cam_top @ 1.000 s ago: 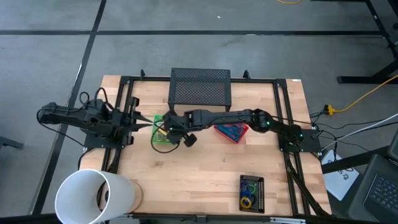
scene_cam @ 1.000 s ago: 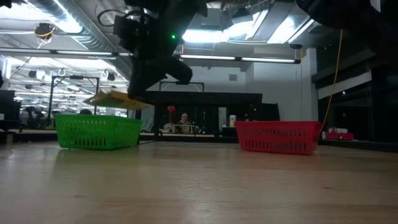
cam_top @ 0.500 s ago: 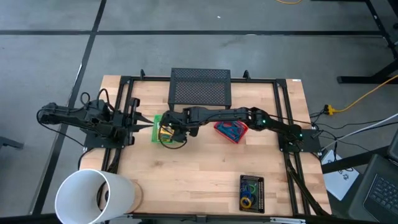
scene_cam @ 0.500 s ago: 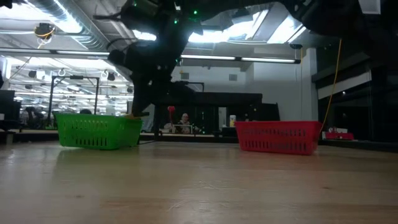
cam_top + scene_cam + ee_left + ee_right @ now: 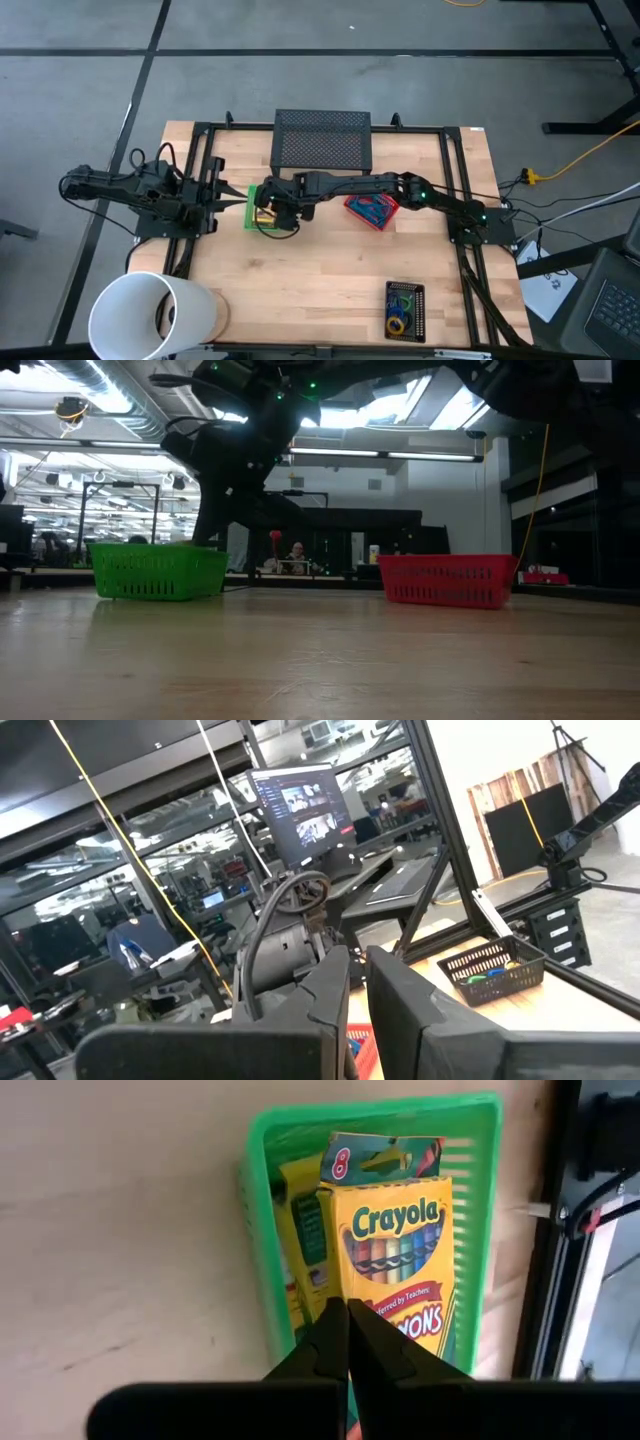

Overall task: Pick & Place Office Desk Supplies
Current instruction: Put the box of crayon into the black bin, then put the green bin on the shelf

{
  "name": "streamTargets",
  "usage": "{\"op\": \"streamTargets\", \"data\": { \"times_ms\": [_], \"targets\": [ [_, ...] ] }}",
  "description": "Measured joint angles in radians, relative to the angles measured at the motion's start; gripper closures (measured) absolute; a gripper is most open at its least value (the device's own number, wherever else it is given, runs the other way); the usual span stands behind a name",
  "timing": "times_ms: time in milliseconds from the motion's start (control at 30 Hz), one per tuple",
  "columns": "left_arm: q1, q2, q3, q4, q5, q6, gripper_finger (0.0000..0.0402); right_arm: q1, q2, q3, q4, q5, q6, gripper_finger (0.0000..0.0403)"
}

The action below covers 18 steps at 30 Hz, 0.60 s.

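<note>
A yellow crayon box (image 5: 392, 1260) lies face up in the green mesh tray (image 5: 255, 1230), on top of other crayon boxes (image 5: 300, 1230). My right gripper (image 5: 347, 1308) reaches down into that tray (image 5: 250, 222) from the right, its fingers shut at the box's near end. In the low view it dips behind the tray's rim (image 5: 155, 550). My left gripper (image 5: 357, 982) waits at the table's left edge (image 5: 210, 198), shut and holding nothing. A blue cord bundle (image 5: 372, 209) lies in the red tray (image 5: 388, 222). Coloured rubber bands (image 5: 400, 318) sit in a small black tray (image 5: 418, 310). My right gripper comes slanting down from the table's right, with its shut fingertips (image 5: 325, 1330) at the near end of the box's printed face (image 5: 400, 1320). The fingers themselves hide what they pinch. The box rests in the green tray on the boxes beneath it.
A big black mesh tray (image 5: 322, 140) stands at the far edge, behind the green one. A large white cylinder (image 5: 150, 315) lies at the near left corner. The red tray (image 5: 447, 580) sits right of centre. Bare wood lies between the trays and the near edge.
My right gripper has gone down and toward the table's left into the green tray, rolling its wrist. The crayon box, which hung flat above the tray's rim, now sits down inside the tray. Its fingers have stayed shut.
</note>
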Motion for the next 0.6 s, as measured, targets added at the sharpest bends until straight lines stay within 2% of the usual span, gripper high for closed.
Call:
{"op": "streamTargets", "data": {
  "times_ms": [200,600],
  "targets": [
    [0.000,0.000,0.000,-0.008,0.000,-0.001,0.0366,0.003,0.000,0.000,0.105,-0.011,0.193,0.0387],
    [0.000,0.000,0.000,-0.017,0.000,-0.019,0.0366,0.003,0.000,0.000,0.143,0.109,0.216,0.0249]
  ]
}}
